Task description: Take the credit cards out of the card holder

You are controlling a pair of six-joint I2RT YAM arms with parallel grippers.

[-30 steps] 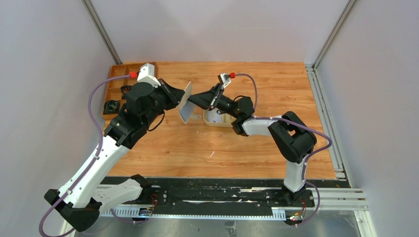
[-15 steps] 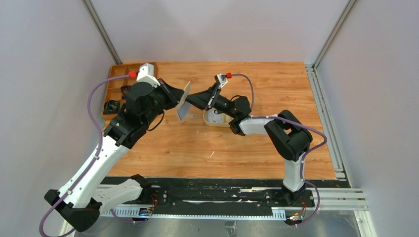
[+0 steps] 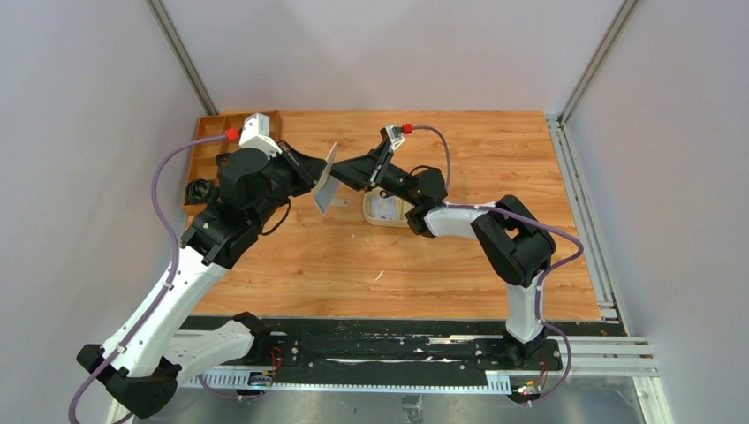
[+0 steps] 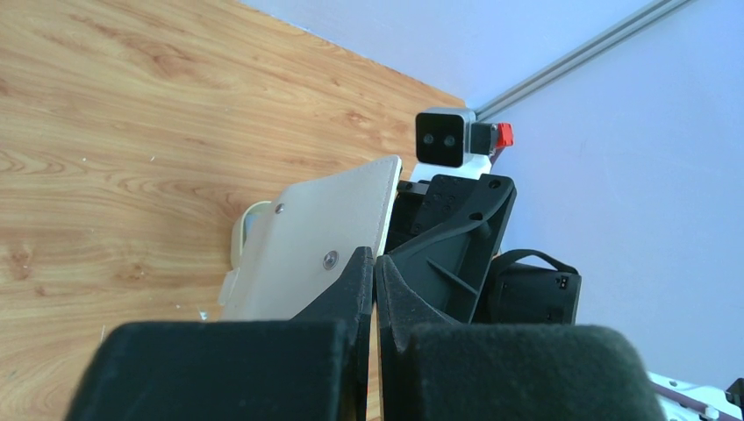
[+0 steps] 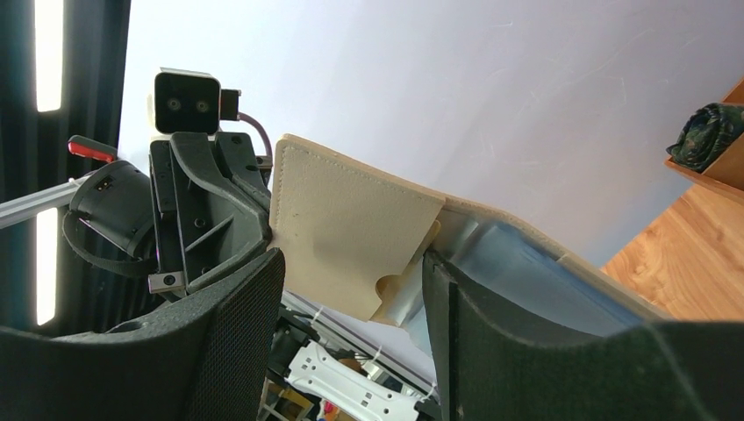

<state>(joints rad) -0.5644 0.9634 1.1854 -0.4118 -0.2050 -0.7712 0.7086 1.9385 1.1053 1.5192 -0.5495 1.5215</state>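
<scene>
Low in the right wrist view, the right hand stood spread just short of the card holder, whose pockets faced it. Beyond, the left hand pinched its far flap, above the table.

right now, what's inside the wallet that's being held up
The wallet is open: a cream pocket with a thumb notch and a shiny blue-grey lining show. A tan-gold card edge is visible at the cream pocket's mouth and in its notch; anything deeper in the pockets is covered by their fronts.
</scene>
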